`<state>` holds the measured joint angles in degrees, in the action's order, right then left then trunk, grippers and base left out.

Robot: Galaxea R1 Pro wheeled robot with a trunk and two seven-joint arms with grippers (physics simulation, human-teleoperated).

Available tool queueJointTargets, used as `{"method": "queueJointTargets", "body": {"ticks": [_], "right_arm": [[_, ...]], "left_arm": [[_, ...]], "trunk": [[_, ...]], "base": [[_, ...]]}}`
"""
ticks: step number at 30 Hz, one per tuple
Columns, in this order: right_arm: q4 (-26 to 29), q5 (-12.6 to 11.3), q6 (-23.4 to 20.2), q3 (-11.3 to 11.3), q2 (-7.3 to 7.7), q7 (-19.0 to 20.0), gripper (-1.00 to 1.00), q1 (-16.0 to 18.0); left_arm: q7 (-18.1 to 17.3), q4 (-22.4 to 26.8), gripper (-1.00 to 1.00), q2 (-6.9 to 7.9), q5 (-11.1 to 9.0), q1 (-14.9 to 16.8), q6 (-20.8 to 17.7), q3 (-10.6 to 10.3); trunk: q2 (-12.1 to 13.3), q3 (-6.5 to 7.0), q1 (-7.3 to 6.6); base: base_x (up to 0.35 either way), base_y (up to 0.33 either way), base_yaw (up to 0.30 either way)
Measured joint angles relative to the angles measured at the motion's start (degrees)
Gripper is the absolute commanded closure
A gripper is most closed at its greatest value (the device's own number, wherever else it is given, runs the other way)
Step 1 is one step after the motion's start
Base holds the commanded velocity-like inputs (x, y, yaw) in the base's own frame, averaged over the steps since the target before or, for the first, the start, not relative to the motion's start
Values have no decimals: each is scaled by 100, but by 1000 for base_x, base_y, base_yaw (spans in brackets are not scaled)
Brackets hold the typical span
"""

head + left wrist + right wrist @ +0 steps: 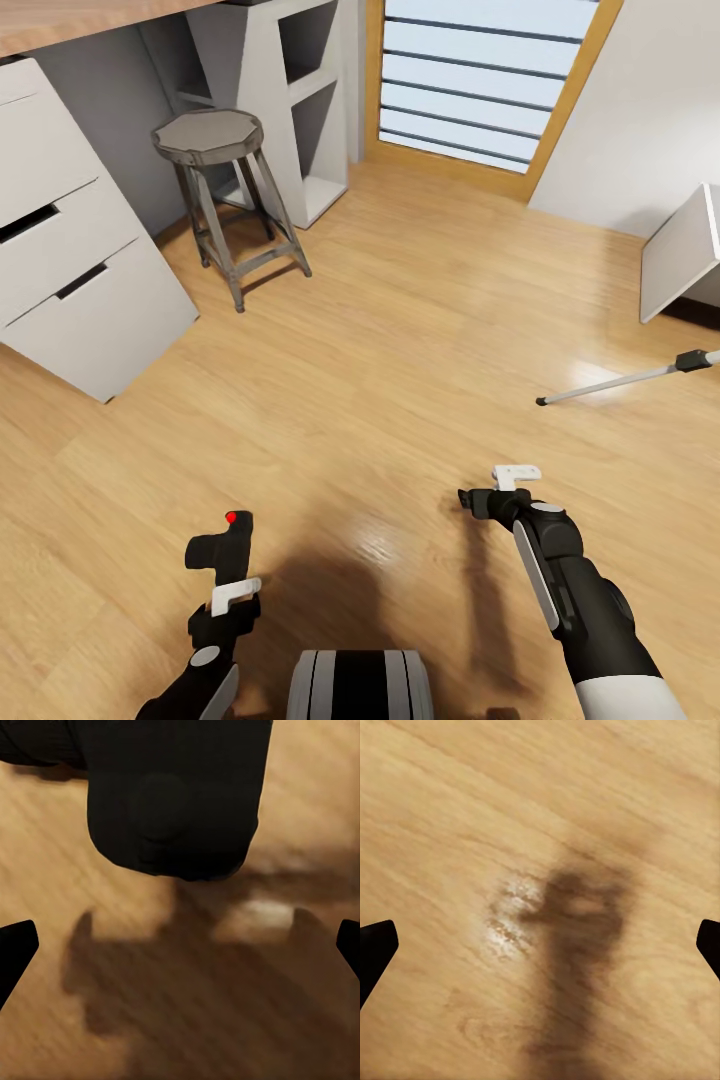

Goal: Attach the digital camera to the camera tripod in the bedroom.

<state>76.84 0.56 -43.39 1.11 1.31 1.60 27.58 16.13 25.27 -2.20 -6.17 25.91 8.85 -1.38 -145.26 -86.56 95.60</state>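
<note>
My left gripper point(222, 572) is open near the digital camera point(222, 545), a small black box with a red button on top, lying on the light wood floor at the lower left of the head view. The left wrist view shows the camera point(174, 795) as a dark blurred block close up, with the black fingertips point(15, 949) at the picture's edges. My right gripper point(473, 499) hangs open over bare floor, nothing between its fingertips point(375, 945). One thin silver-white leg of the camera tripod point(620, 382) reaches in from the right edge; its head is out of view.
A grey round stool point(212, 140) stands at the back left beside a white drawer unit point(75, 260) and a white shelf unit point(300, 90). A wood-framed window point(480, 80) is at the back. A white panel point(685, 250) stands at the right, beyond the tripod leg.
</note>
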Motion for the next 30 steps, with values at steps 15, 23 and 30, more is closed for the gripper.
{"method": "queueJointTargets", "body": {"ticks": [15,23,30], "right_arm": [[0,-4,5,0,0,-5,-100,0],[0,-2,7,0,0,-9,-100,0],[0,-1,7,0,0,-9,-100,0]], "left_arm": [[-9,13,-100,22,23,0,39,-34],[-42,-24,-100,36,26,0,355,-34],[-63,-93,-100,49,29,0,556,-30]], "trunk": [[0,0,0],[0,0,0],[0,0,0]], "base": [[0,0,0],[0,0,0],[0,0,0]]}}
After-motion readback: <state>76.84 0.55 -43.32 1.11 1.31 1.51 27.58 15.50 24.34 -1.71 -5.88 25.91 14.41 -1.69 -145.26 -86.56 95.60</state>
